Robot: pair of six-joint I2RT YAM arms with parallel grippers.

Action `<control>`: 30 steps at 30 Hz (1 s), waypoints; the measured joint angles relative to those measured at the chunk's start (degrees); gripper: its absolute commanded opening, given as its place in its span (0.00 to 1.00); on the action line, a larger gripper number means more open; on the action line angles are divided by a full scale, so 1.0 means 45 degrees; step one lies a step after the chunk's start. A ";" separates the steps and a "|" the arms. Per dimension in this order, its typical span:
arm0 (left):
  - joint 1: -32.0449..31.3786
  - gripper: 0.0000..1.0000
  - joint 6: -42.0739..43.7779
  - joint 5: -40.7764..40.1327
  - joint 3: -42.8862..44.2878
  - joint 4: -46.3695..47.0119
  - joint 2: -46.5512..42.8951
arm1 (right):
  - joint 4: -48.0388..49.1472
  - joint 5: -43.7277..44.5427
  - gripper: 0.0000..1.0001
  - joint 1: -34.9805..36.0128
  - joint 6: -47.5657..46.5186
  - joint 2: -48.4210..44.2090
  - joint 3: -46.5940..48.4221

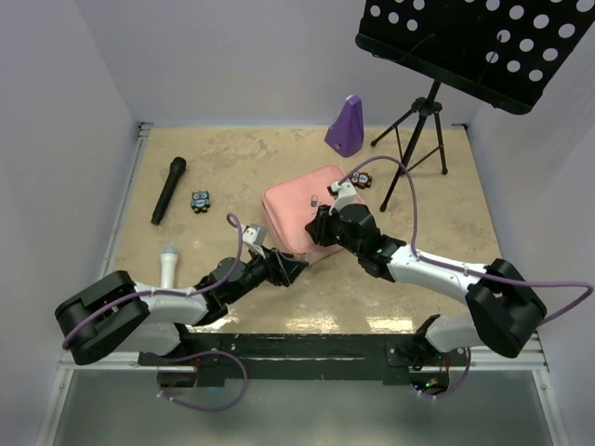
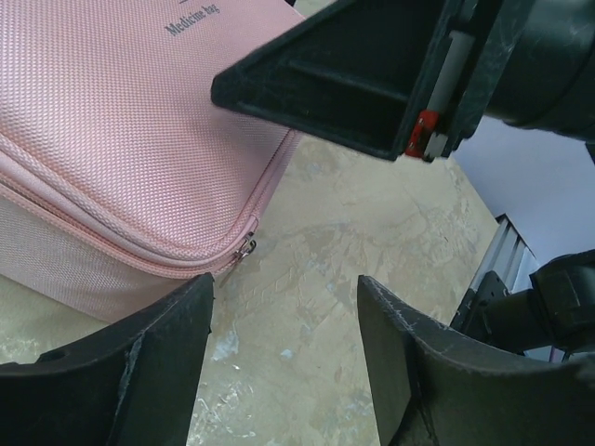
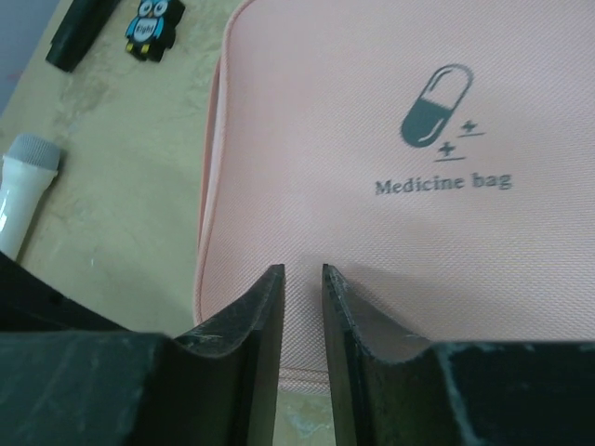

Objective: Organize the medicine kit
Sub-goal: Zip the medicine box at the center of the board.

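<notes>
Here, the left tool (image 2: 284, 311) sits low over the worktop (image 2: 353, 223), its two black fingers (image 2: 158, 362) well apart with nothing between them. Just ahead of it and a little to its left is the near corner of the medicine kit (image 2: 121, 121), a pink zip case lying flat with its lid shut. A small metal zip pull (image 2: 248, 246) hangs at that corner, near the tool but untouched.

The right tool (image 3: 303, 276) points down at the lid from the other side. Its fingers are drawn to a narrow slit with nothing showing in it. The tips are at or just above the fabric near the lid's edge; whether they press the cloth cannot be told. Beyond the tips is a grey pill logo (image 3: 435, 105). Farther off to this tool's left lie an owl clip (image 3: 152, 23), a black microphone (image 3: 84, 28) and a white cylinder with a grey head (image 3: 23, 186).

The case looks woven, padded and probably light, so it would likely slide on the smooth worktop if tugged from one side. One tool should steady the lid or body. The other should pinch the small pull narrowly and follow the seam around the rounded corner.
</notes>
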 measured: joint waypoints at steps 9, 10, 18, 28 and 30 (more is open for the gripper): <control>0.0000 0.62 -0.0233 0.0340 -0.0005 0.0593 0.0976 | 0.1161 -0.1234 0.18 0.0141 0.0010 0.1112 -0.0442; 0.0000 0.62 -0.0287 0.0369 -0.0005 0.0651 0.1083 | 0.1248 -0.1258 0.17 0.0141 0.0019 0.1127 -0.0481; 0.0000 0.64 -0.0631 0.0447 -0.0024 0.1146 0.1768 | 0.2142 -0.1336 0.06 0.0141 0.0262 0.1734 -0.0622; 0.0000 0.63 -0.0709 0.0151 0.0194 0.1545 0.2861 | 0.3750 -0.1486 0.00 0.0136 0.1200 0.2861 -0.0617; 0.0000 0.63 -0.0787 0.0107 0.0223 0.1729 0.3007 | 0.3895 -0.1496 0.00 0.0136 0.1326 0.2943 -0.0622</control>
